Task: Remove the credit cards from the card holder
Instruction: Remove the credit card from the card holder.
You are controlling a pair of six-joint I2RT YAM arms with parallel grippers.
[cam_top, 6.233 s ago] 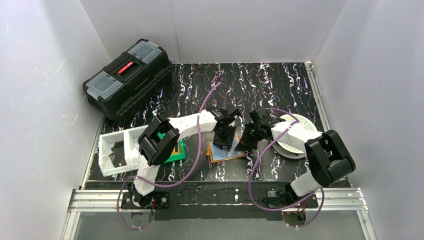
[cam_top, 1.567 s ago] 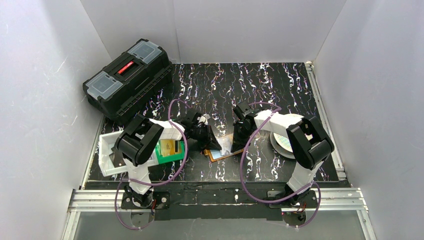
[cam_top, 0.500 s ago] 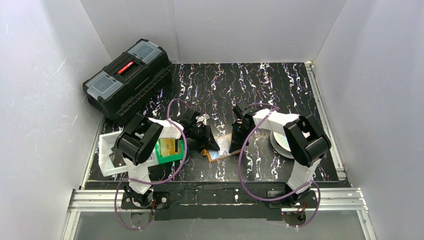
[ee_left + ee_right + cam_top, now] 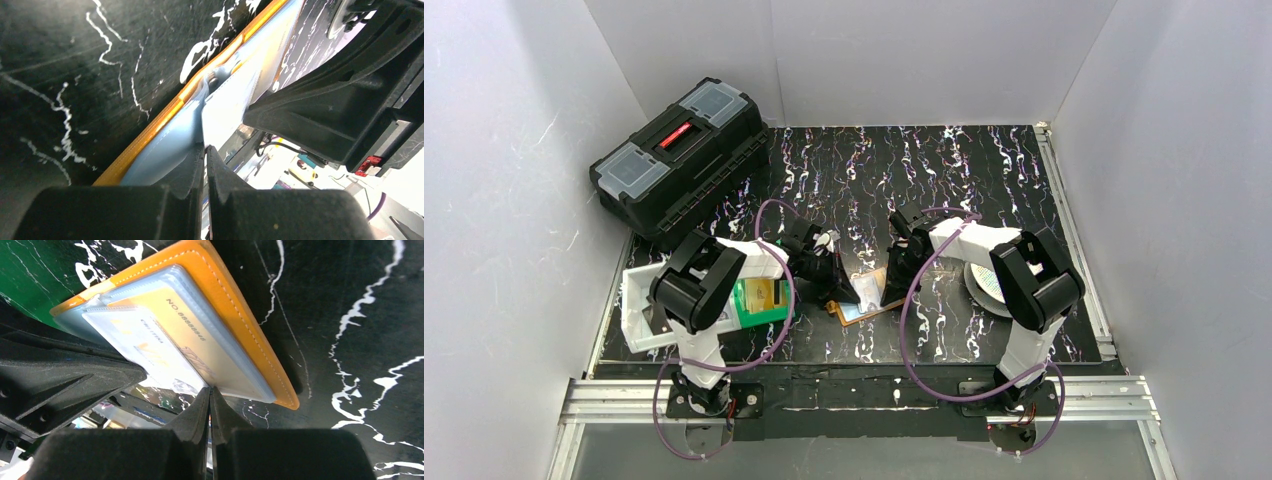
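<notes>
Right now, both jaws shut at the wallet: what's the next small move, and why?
Probably ease the left arm back slightly, as a test pull. The left jaws are shut on a pale flap rising from the wallet; card or sleeve, I can't tell. The right jaws pinch its clear pocket edge, which should brace it.

You have a black marbled table [image 4: 984,170] carrying a toolbox [image 4: 682,158], a white tray [image 4: 639,300], a green bin [image 4: 764,300], the orange card holder [image 4: 861,310] mid-table and a round disc [image 4: 981,285].
</notes>
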